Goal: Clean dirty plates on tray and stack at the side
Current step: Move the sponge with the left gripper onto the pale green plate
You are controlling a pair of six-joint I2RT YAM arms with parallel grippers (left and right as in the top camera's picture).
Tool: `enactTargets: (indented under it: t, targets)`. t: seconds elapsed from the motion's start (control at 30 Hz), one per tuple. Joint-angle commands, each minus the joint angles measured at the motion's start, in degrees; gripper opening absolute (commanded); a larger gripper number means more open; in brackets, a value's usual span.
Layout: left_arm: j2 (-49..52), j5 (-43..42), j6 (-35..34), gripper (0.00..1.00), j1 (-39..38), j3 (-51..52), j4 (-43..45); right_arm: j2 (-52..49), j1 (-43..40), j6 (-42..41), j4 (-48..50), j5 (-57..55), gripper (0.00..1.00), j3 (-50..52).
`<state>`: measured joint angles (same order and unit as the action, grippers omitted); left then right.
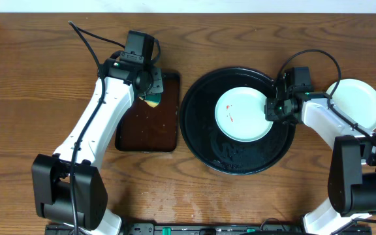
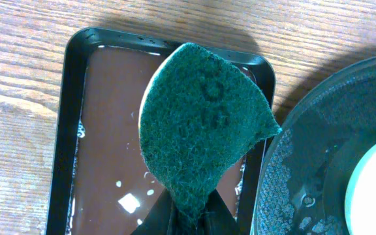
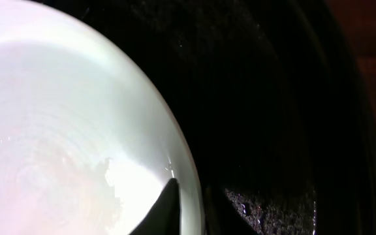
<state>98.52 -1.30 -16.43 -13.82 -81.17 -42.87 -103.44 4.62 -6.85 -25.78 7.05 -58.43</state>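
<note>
Left arm [image 1: 103, 117] stretches forward, left gripper [image 2: 187, 219] clamped tight; right arm [image 1: 325, 116] folds inward, right gripper [image 3: 191, 209] angled down, jaws unclear.

- The overhead view is evenly bright and sharp; grain on the tabletop [image 1: 31, 98] reads clearly, and shadows beside the arms are soft.
- The black tray [image 1: 198, 140] shows speckled glints, while the plate [image 1: 243, 114] on it is bright but not washed out.
- In the left wrist view the scouring pad [image 2: 201, 124] is crisp and throws a soft shadow onto the wood beyond the rectangular tray [image 2: 70, 130], whose brown floor carries small white glare patches.
- The right wrist view is harsh in contrast: the plate is nearly blown out and soft, and the tray is almost black apart from a few sparkles.
</note>
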Motion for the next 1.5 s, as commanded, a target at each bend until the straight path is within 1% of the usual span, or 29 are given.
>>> enactTargets:
  t: [0.0,0.07,0.2,0.3,0.4,0.63,1.0,1.2,1.37,1.47]
  targets:
    - [0.33,0.92,0.74,0.08,0.24,-0.33,0.09,1.16,0.07,0.33,-0.15,0.24,0.07,-0.44]
    - [0.33,0.92,0.74,0.08,0.24,-0.33,0.09,1.16,0.09,0.28,-0.26,0.28,0.01,-0.42]
    - [0.33,0.90,0.66,0.07,0.24,-0.33,0.66,1.16,0.09,0.26,-0.46,0.28,0.01,-0.37]
    - [0.33,0.66,-2.21,0.07,0.24,-0.35,1.81,1.16,0.09,0.02,-0.57,0.28,0.01,-0.37]
    - [0.33,-1.33,-4.11,0.07,-0.37,-0.35,2.12,1.16,0.09,-0.39,-0.76,0.31,0.01,-0.37]
    - [0.35,-1.40,-4.52,0.08,-5.33,-0.33,4.55,1.16,0.09,-0.37,-0.81,0.31,0.01,-0.37]
    - [0.61,-1.38,-12.76,0.07,-15.91,-0.26,6.29,1.16,0.09,-0.37,-0.83,0.28,0.01,-0.37]
    - [2.51,-0.98,-14.62,0.08,-20.98,-0.24,8.33,1.14,0.09,-0.37,-0.83,0.31,0.01,-0.37]
    - [5.90,-0.55,-15.19,0.08,-23.30,-0.22,10.51,1.14,0.09,-0.37,-0.85,0.31,0.01,-0.37]
    - [8.17,-0.59,-15.21,0.08,-23.39,-0.22,13.68,1.14,0.09,-0.37,-0.85,0.31,0.01,-0.37]
